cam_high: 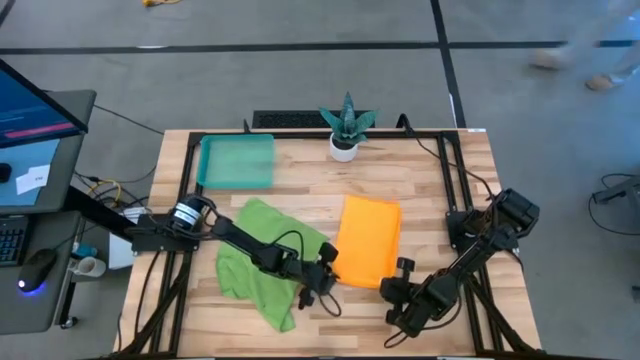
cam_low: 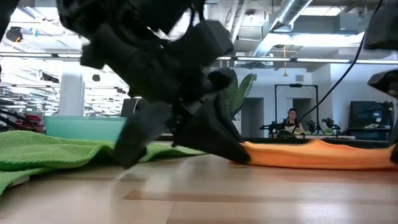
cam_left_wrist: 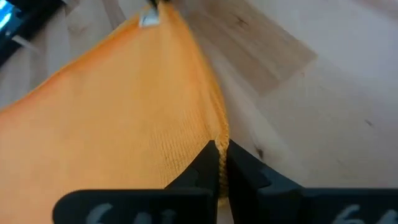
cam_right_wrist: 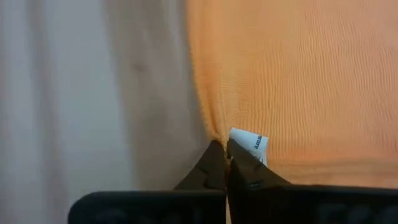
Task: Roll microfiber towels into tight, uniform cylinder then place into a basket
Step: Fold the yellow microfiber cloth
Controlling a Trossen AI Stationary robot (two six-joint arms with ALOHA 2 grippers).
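On a pale wooden worktop [cam_high: 420, 180], the roll begins.
Left gripper [cam_left_wrist: 219, 155] and right gripper [cam_right_wrist: 225, 155] pinch the bright orange microfiber towel's [cam_high: 369, 238] near corners; next, curl evenly toward the teal plastic basket [cam_high: 237, 161].

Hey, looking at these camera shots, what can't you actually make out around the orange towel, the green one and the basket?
- Orange towel: in the high view the left gripper and right gripper cover its near corners.
- Green towel: the high view's left arm covers part of it; a tag shows only in the low view.
- Basket: the low view shows only its side wall; the flat angle hides the inside.
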